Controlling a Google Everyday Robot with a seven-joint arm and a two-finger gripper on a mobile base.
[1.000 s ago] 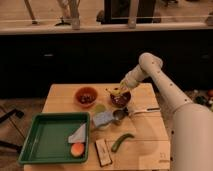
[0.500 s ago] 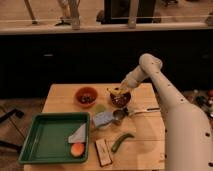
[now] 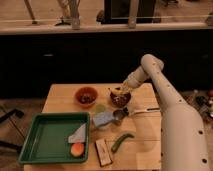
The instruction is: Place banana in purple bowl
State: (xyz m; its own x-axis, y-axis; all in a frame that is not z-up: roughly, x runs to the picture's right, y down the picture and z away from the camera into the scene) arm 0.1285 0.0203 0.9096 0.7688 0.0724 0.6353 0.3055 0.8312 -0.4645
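The purple bowl (image 3: 120, 99) stands on the wooden table (image 3: 60, 97) near its far edge, right of centre. The yellow banana (image 3: 117, 92) lies across the bowl's top, partly inside its rim. My gripper (image 3: 123, 89) is directly above the bowl, right at the banana, with the white arm reaching in from the right. I cannot make out whether it still grips the banana.
An orange-red bowl (image 3: 86, 96) stands left of the purple one. A green tray (image 3: 50, 137) at front left holds a round orange fruit (image 3: 77, 149) and a light cloth (image 3: 77, 134). A green pod (image 3: 122, 141), a metal scoop (image 3: 130, 113), a blue-grey packet (image 3: 103, 120) and a flat bar (image 3: 102, 152) lie mid-table.
The arm and gripper have barely moved; the banana stays at the purple bowl's top.
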